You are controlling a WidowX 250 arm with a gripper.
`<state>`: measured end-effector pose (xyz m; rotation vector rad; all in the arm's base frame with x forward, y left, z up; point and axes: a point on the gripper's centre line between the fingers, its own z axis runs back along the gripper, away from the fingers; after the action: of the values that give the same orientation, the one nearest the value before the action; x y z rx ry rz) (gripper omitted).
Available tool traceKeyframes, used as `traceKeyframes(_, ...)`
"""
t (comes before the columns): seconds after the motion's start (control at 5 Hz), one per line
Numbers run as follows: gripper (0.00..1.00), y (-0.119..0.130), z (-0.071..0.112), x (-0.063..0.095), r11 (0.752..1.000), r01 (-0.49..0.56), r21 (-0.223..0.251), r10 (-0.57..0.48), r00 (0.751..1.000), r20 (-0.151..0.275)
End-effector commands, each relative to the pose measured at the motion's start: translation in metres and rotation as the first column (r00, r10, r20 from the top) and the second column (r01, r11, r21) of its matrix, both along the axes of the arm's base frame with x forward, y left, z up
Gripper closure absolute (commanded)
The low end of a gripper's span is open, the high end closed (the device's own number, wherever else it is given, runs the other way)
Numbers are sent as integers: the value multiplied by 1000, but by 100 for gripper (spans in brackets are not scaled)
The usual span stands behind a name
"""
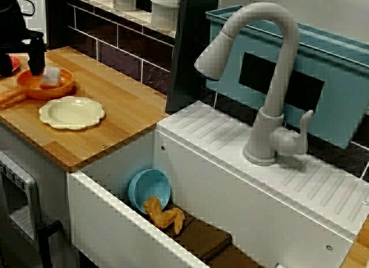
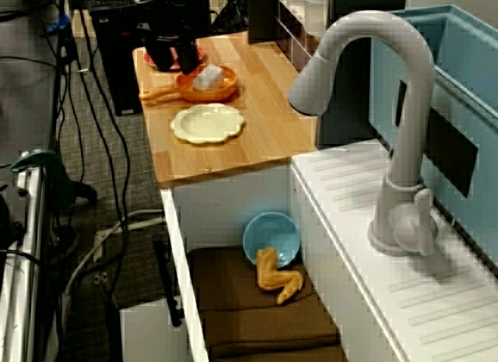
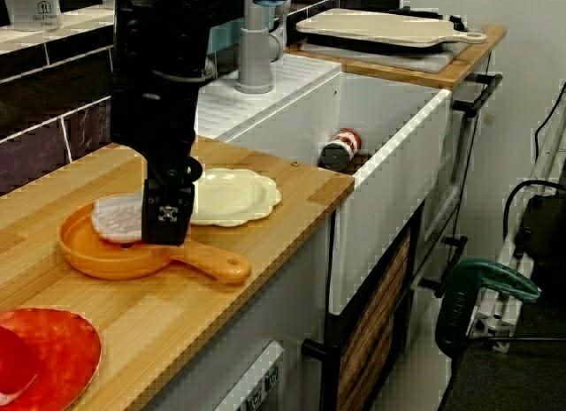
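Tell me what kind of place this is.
Probably a play or mock kitchen: a white sink with a grey faucet, a wooden counter beside it, and an orange pan and cream plate on that counter.

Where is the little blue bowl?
In the view from the side, the blue bowl leans on its edge inside the sink, at the end by the wooden counter, with a yellow toy food piece beside it.

Even indoor light, soft shadows, mild glare on white surfaces; coarse, pixelated, jagged edges.
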<state>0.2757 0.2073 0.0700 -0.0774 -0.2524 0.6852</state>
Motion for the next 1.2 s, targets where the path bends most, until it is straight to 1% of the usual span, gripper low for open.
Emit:
traceKeyframes(0.0,0,0,52,-23,988,153,35,-154,987,32)
traceKeyframes(0.2,0,-39,65,-20,976,214,36,-214,977,15)
traceKeyframes(0.4,0,-64,72,-15,954,295,57,-295,955,-8)
traceKeyframes(0.6,0,-75,69,-4,894,433,121,-433,901,-24)
traceKeyframes(0.8,0,-79,61,2,861,489,141,-486,872,-56)
traceKeyframes(1.0,7,-94,49,12,843,502,195,-488,865,-116)
